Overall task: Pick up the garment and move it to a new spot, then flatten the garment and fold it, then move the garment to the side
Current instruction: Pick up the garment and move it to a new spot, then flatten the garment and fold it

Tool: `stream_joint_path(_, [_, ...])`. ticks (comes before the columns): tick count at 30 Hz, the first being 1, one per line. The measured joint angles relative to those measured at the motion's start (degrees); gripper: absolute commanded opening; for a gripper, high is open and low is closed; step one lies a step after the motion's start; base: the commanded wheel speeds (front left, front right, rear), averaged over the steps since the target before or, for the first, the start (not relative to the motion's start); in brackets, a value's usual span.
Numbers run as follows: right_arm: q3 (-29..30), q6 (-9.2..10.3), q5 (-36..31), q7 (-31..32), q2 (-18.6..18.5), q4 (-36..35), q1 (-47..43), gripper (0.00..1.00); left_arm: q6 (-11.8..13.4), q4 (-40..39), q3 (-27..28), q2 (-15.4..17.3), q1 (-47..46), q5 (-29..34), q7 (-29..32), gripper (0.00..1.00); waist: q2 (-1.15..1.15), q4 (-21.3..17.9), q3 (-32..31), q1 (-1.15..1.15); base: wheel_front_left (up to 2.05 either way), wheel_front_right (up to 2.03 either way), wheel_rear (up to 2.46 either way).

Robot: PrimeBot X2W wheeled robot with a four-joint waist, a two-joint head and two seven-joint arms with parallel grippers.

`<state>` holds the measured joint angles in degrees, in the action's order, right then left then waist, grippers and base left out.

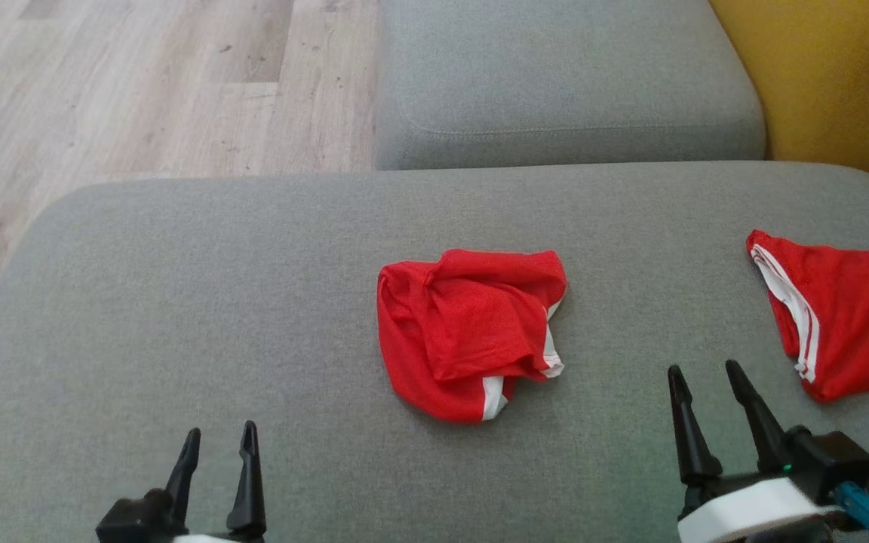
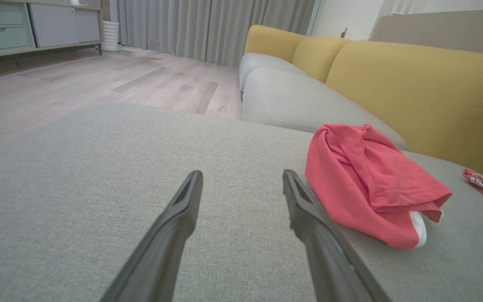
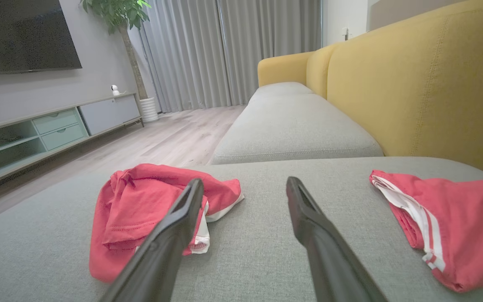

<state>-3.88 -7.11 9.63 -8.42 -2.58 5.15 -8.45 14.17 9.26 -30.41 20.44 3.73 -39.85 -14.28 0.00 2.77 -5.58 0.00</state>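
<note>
Left gripper (image 1: 221, 431) & right gripper (image 1: 704, 368): jaws spread wide, both empty, touching no cloth. Crumpled red garment w/ white trim (image 1: 468, 332) lies mid grey fabric sofa cushion (image 1: 178, 302), between them. Second red white-striped garment (image 1: 849, 317) at right is cut off by frame edge.

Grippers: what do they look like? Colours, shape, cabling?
Both the left gripper and right gripper have two long, black, tapering fingers on a black base. Behind the right one sit a white wrist shell, a blue connector and a small green light.
</note>
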Motion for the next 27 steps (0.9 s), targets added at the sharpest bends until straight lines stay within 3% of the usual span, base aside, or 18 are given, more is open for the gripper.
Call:
stream_joint_path(9, [0.1,0.0,0.4,-0.7,0.0,3.6,-0.5,1.0,2.5,-4.9,0.3,0.5,1.6,0.0,0.7,1.0,0.0,0.6,-0.2,0.0,0.0,0.0,0.0])
stream_joint_path(27, [-0.4,0.0,0.4,-1.2,0.0,5.3,-0.3,1.0,3.2,-5.4,-0.4,0.7,1.6,0.1,1.2,1.0,0.0,0.6,0.4,0.0,0.0,0.0,0.0])
